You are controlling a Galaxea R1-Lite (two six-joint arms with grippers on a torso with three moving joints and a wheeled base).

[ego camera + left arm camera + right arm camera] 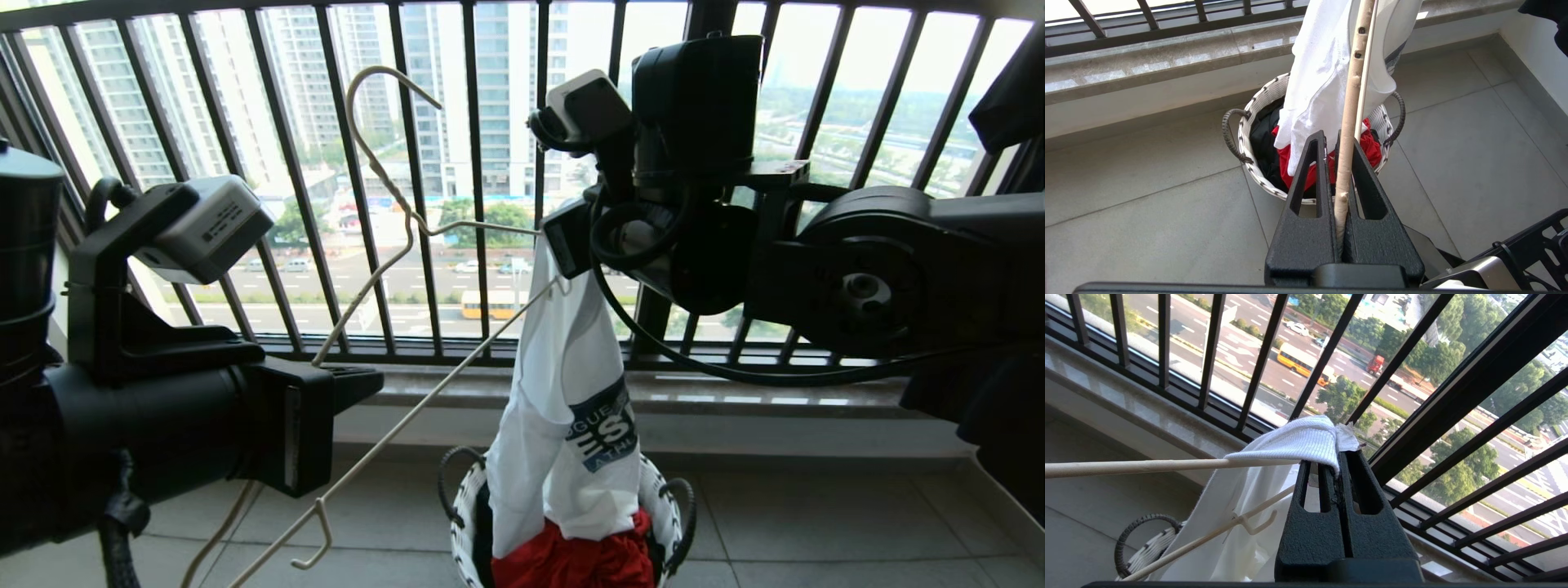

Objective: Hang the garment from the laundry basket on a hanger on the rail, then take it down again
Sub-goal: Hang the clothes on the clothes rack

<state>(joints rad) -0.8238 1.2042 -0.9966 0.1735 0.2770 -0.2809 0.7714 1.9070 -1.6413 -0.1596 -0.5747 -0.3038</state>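
The white T-shirt garment [563, 392] hangs from my right gripper [565, 245], which is shut on its ribbed collar [1294, 441]. The shirt's lower end rests in the laundry basket [465, 506]. My left gripper [359, 380] is shut on the cream wire hanger [392, 204], pinching the wire [1345, 163] between its jaws. The hanger stands tilted with its hook up. One hanger arm [1126, 467] passes under the collar, right beside my right gripper [1337, 457]. A notch hook [1253, 524] lies against the cloth. The rail is out of view.
A red cloth [580, 563] and a black shirt [1263, 139] lie in the basket [1249, 163]. The black balcony railing [482, 163] and a stone sill [735, 392] stand close behind. Grey floor tiles [816, 523] spread around the basket. Dark cloth [1012, 90] hangs at far right.
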